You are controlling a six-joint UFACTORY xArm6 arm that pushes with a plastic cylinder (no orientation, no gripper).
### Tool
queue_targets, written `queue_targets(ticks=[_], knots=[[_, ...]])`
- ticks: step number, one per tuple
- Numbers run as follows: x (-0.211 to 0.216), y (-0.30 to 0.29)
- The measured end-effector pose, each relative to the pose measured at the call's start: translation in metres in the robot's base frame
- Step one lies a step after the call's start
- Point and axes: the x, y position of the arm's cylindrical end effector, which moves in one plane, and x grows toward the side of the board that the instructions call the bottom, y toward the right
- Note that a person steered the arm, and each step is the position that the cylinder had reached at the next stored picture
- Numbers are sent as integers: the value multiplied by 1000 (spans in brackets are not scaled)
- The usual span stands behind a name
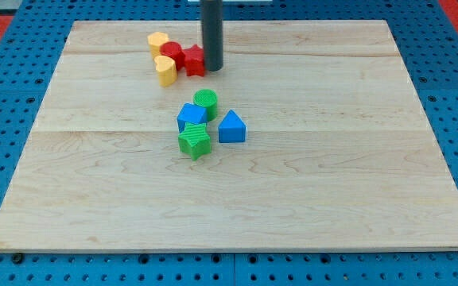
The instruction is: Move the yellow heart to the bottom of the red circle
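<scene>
The yellow heart [164, 70] lies near the top of the wooden board [308, 183], toward the view's left of centre. Taking it as my landmark: a red block [172, 54] that I read as the red circle sits just above and slightly to its right, touching it. A second yellow block [158, 41], shape unclear, is above the heart and pressed against the red circle's left side. Another red block [195, 60], angular, possibly a star, sits right of the heart, against the red circle.

My tip [212, 68] is down on the board right of the heart, touching the angular red block's right edge; the rod rises straight up out of the view's top. It is a plain rod with nothing to open or close, and it holds nothing.

Below and right of the heart, well apart, is a tight cluster: a green round block [205, 100], a blue cube-like block [191, 117], a green star [194, 141] and a blue triangle [231, 127].

The board is pale planked wood, resting on a blue pegboard surface [6, 159]. Red shows at both upper corners of the view.
</scene>
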Motion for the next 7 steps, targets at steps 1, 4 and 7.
queue_targets(ticks=[1, 4, 7], knots=[[0, -31], [1, -3], [36, -87]])
